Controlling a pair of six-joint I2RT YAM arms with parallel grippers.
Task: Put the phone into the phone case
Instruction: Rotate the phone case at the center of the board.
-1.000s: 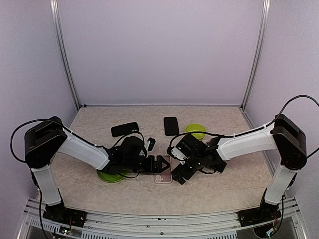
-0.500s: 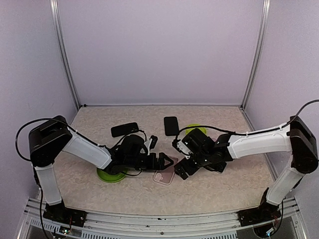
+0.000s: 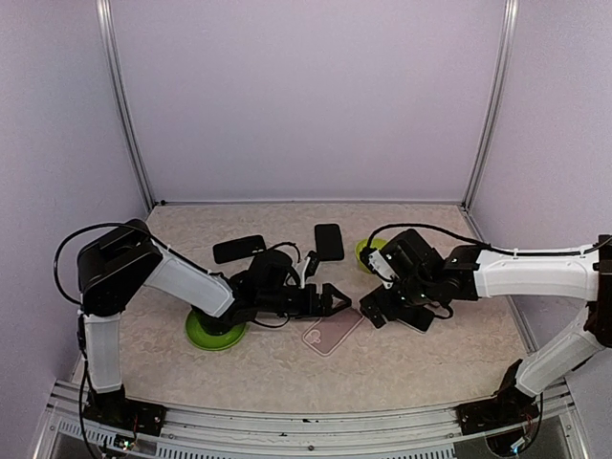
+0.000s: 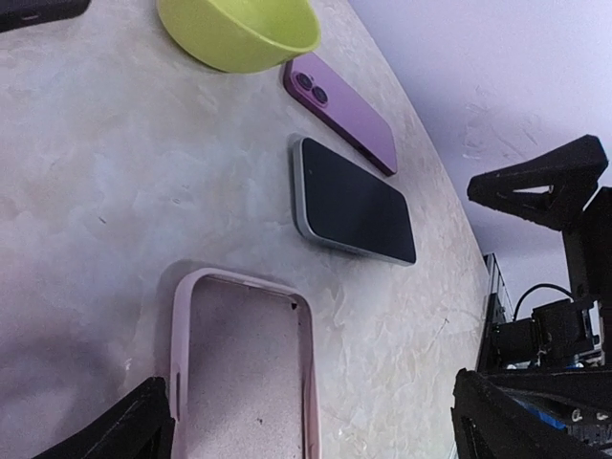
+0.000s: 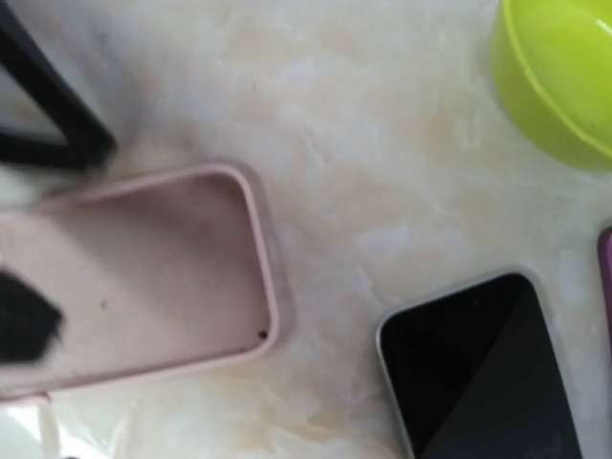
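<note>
The pink phone case lies empty and face up, skewed, between the two arms. It also shows in the left wrist view as the case and in the right wrist view as the case. The phone with a black screen and silver rim lies flat to the case's right, apart from it. In the top view the right arm hides most of it. My left gripper hovers open at the case's far edge, holding nothing. My right gripper is open over the phone, empty.
A purple phone lies beyond the black-screen phone, near a green bowl. Two black phones lie farther back. A green dish sits under the left arm. Walls enclose three sides of the table.
The left gripper moved right and the case turned from square to skewed, shifting right. The right arm swung back and to the right, away from the case.
</note>
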